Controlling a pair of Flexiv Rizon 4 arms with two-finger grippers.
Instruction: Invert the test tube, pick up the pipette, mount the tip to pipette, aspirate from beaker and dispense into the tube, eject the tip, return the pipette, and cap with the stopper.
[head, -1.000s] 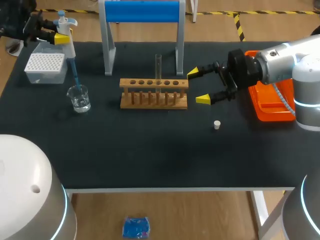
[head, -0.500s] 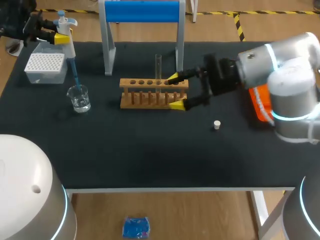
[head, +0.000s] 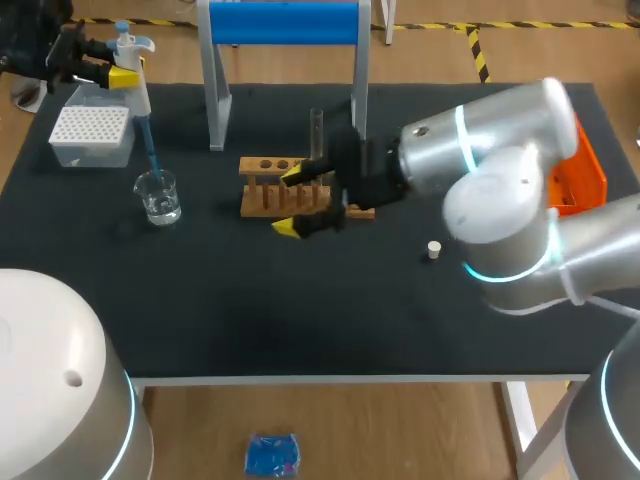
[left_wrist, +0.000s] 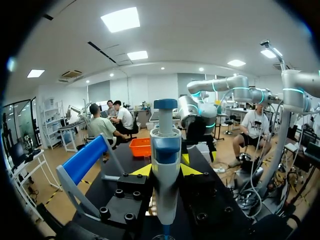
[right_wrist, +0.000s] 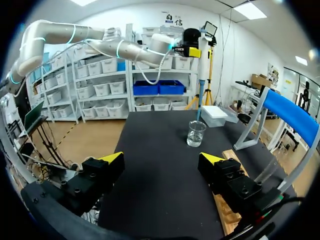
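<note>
My left gripper is shut on the white and blue pipette at the table's back left. The pipette's blue tip points down into the glass beaker. In the left wrist view the pipette stands between the yellow fingertips. The test tube stands upright in the wooden rack. My right gripper is open and well above the table, with the rack off to one side. In the right wrist view the right gripper holds nothing, and the beaker lies ahead. The white stopper lies right of the rack.
A white tip box sits behind the beaker. A blue-topped stand rises behind the rack. An orange tray lies at the right, partly behind my right arm. The dark table runs bare along its front.
My right arm has swept left from beside the orange tray, across the rack's right end, to its front left. The left arm and the pipette have stayed still.
</note>
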